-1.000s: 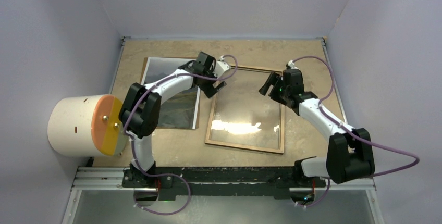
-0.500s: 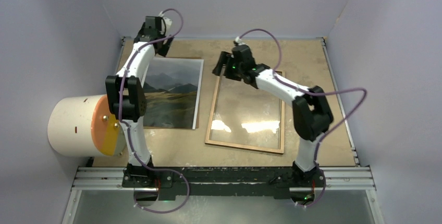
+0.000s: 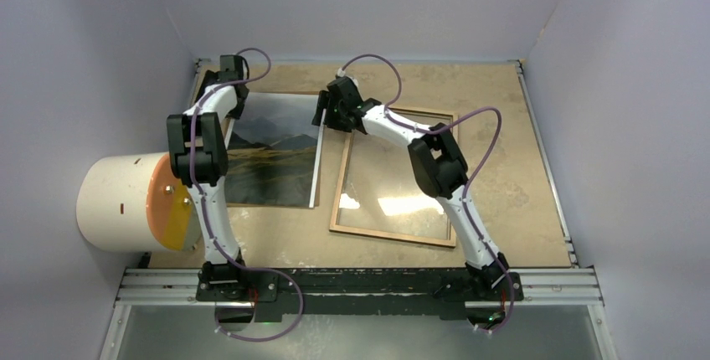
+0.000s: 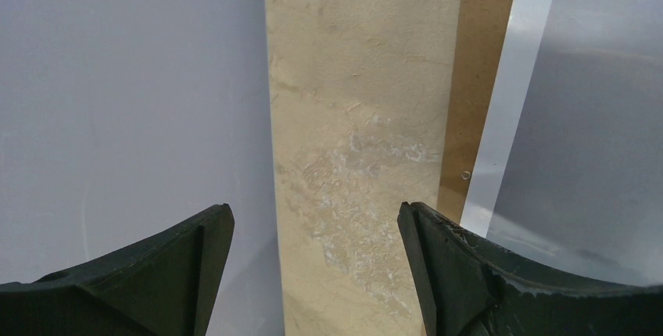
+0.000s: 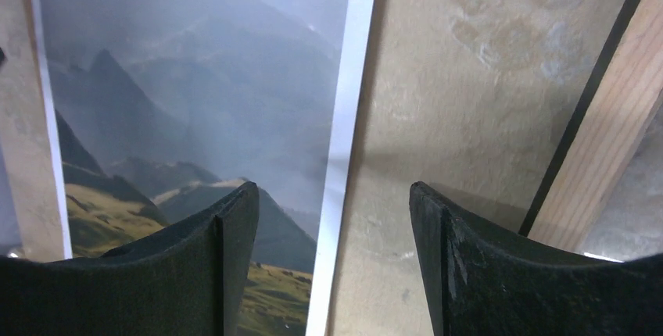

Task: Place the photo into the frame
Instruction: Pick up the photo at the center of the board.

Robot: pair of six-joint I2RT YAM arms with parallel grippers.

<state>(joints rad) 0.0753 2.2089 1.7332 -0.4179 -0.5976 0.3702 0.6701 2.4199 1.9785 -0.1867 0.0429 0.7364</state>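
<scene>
The photo (image 3: 276, 149), a misty mountain print with a white edge, lies face up at the left on a brown backing board (image 4: 477, 78). To its right lies the frame (image 3: 393, 230), wood-brown side up, its clear pane glaring. My left gripper (image 3: 234, 102) hangs open by the photo's far left corner. In the left wrist view its jaws (image 4: 317, 215) hold only bare table, with the photo (image 4: 594, 117) to the right. My right gripper (image 3: 323, 115) is open. Its jaws (image 5: 332, 191) straddle the white right edge of the photo (image 5: 195, 78), and the frame (image 5: 618, 141) lies just right.
A large white cylinder with an orange face (image 3: 126, 201) stands off the table's left edge. Lilac walls (image 4: 117, 78) close in the left, back and right sides. Both arms' purple cables loop above the far part of the table.
Both arms have swung left and toward the back: the left gripper from the photo's right side to its far left corner, the right from over the frame to the photo's right edge. Both jaws narrowed slightly.
</scene>
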